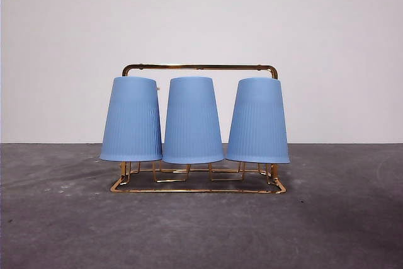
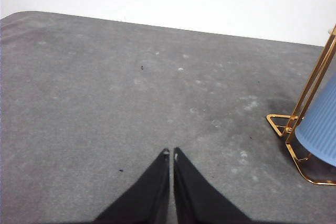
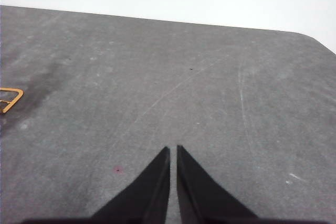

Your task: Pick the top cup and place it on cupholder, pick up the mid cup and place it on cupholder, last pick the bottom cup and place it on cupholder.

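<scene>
Left claw (image 2: 171, 153) pinched narrow, empty | right claw (image 3: 173, 150) likewise | three blue cups (image 1: 192, 121) inverted on cupholder (image 1: 200, 67)

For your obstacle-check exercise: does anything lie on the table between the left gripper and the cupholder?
Nothing visible does. In the left wrist view, only bare grey table lies between the left gripper and the gold cupholder, which carries a blue cup.
</scene>
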